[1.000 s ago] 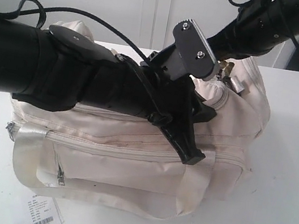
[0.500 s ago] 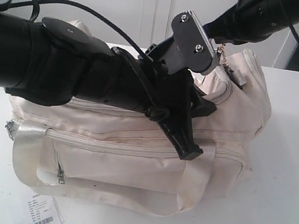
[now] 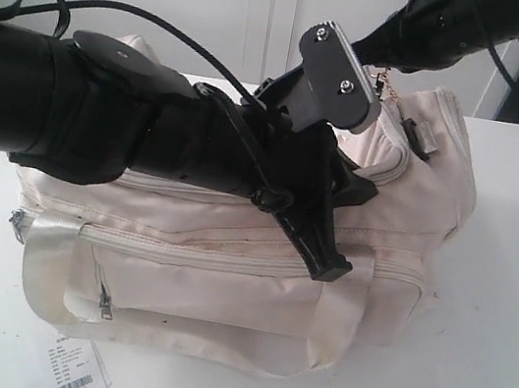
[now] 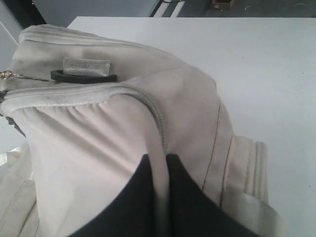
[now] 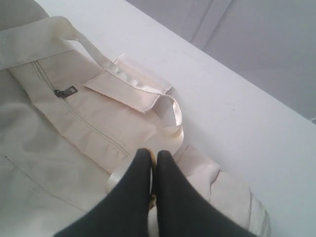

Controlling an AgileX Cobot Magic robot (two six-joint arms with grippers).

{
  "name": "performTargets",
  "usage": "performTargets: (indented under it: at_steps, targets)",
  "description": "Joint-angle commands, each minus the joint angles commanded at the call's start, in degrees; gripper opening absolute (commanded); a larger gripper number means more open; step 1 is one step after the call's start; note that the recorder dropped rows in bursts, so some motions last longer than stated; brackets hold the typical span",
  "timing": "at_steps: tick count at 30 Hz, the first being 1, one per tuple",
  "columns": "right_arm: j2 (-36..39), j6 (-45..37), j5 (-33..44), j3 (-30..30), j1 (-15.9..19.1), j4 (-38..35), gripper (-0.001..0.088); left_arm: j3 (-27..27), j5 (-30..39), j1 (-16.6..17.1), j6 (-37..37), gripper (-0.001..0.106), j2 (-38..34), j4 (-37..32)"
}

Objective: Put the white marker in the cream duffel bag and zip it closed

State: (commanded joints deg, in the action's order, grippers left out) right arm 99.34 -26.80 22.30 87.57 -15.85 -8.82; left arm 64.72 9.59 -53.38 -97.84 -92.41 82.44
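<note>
The cream duffel bag [image 3: 225, 278] lies on its side across the white table, and the white marker is out of view. My left gripper [image 3: 330, 264] is shut on a fold of the bag's cream fabric [image 4: 159, 163] beside the curved top zipper [image 4: 148, 101]. Up at the bag's right end, my right gripper [image 3: 388, 71] is shut on a small brass zipper pull [image 5: 153, 159], which shows only as a sliver between the black fingers [image 5: 173, 177]. That end of the bag is lifted and stretched.
A white paper tag with a barcode [image 3: 75, 372] lies at the table's front edge, left of centre. A looped strap handle [image 3: 44, 288] hangs down the bag's front. A black buckle [image 4: 84, 76] sits on the bag's end. My left arm [image 3: 103, 118] covers the bag's top.
My right arm has shifted only a little with the zipper pull, and the bag's right end looks much as it did. The left gripper keeps its hold on the fabric.
</note>
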Motion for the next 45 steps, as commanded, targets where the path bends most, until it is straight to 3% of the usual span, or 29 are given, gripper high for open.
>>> performTargets:
  at_steps: [12,15,19,22,33,45]
  targets:
    - [1.37,0.00,0.39,0.00,0.00,0.00,0.0031,0.00,-4.17,0.00,0.42,0.002,0.00,0.11]
    - [1.27,0.00,1.31,0.00,0.00,0.00,0.0190,0.00,-5.33,0.00,0.42,0.021,0.00,0.11]
    - [0.80,1.35,3.18,0.00,0.00,0.00,0.0495,0.00,-8.62,0.00,0.53,0.051,0.00,0.54]
    - [-0.23,1.74,4.98,0.00,0.00,0.70,0.0637,0.00,-10.86,0.00,0.53,0.062,0.00,0.54]
    - [-4.37,5.01,14.80,0.00,0.00,2.25,0.0634,0.00,-13.74,0.00,4.44,0.065,2.18,1.47]
    - [-8.76,11.50,27.52,0.00,0.00,12.12,0.0633,0.00,-12.52,0.00,5.80,0.064,7.91,6.93]
